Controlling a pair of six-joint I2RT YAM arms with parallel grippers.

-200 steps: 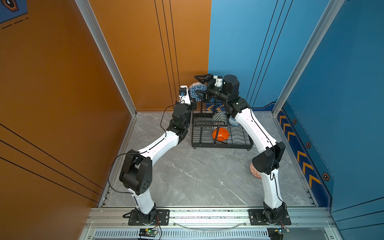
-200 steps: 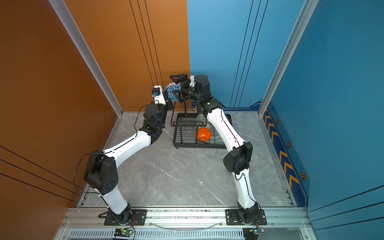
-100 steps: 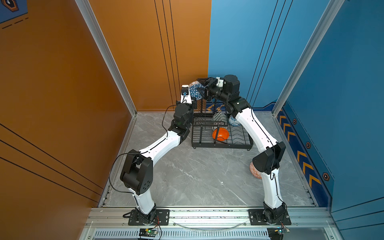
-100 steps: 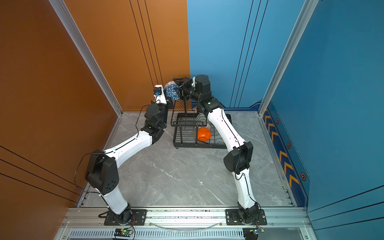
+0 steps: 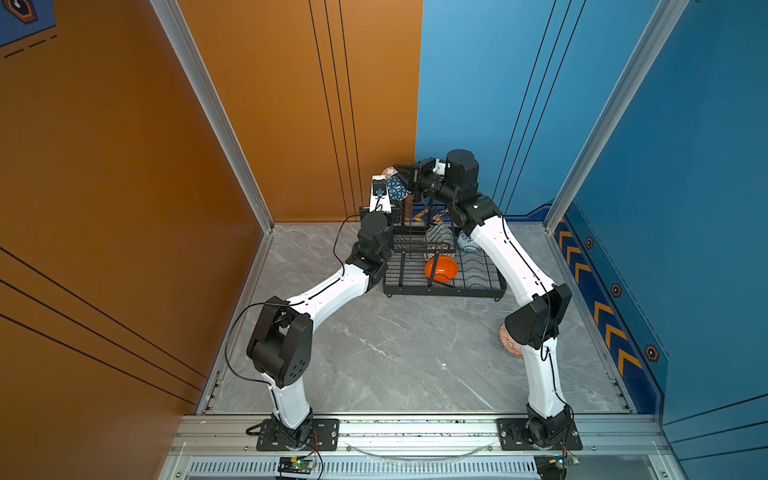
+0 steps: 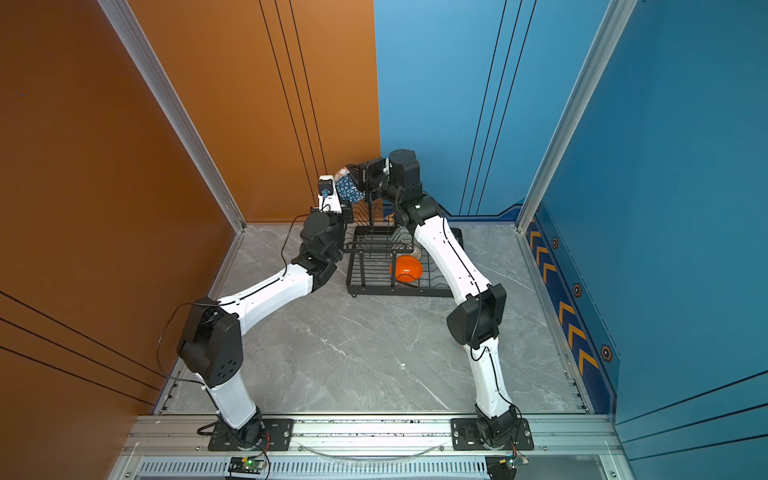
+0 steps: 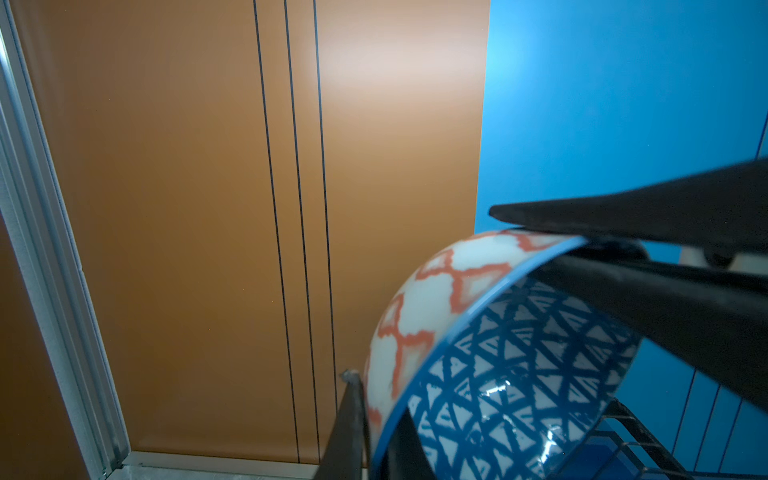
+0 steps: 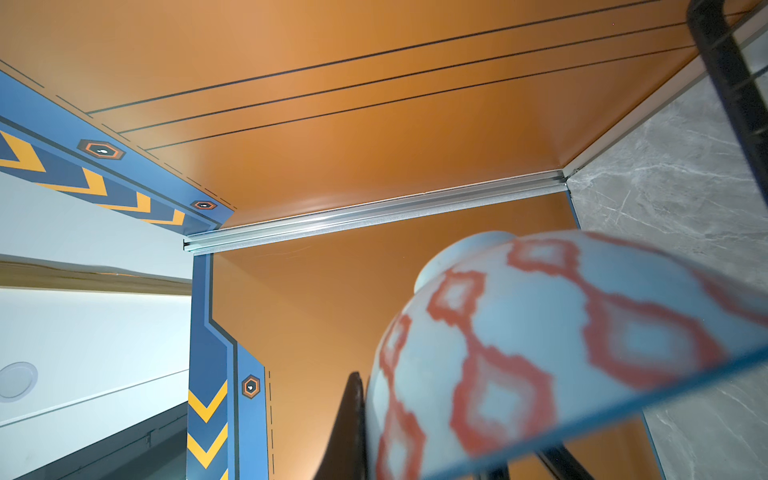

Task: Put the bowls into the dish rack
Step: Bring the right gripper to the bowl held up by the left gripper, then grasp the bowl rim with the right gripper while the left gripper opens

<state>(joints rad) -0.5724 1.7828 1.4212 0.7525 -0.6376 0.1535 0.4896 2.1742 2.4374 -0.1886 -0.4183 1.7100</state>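
Left gripper (image 7: 375, 399) and right gripper (image 7: 534, 245) each pinch the rim of one bowl (image 7: 519, 374), blue triangles inside and orange lattice outside, held up above the far end of the rack (image 5: 446, 287), which holds an orange bowl (image 5: 441, 268).

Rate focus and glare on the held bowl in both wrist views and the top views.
Left wrist view: the bowl is sharp, with small glare spots on its blue-triangle inside. Right wrist view: it sits too close, its red pattern blurred while the walls behind are sharp. Both top views: evenly lit, bowl tiny.
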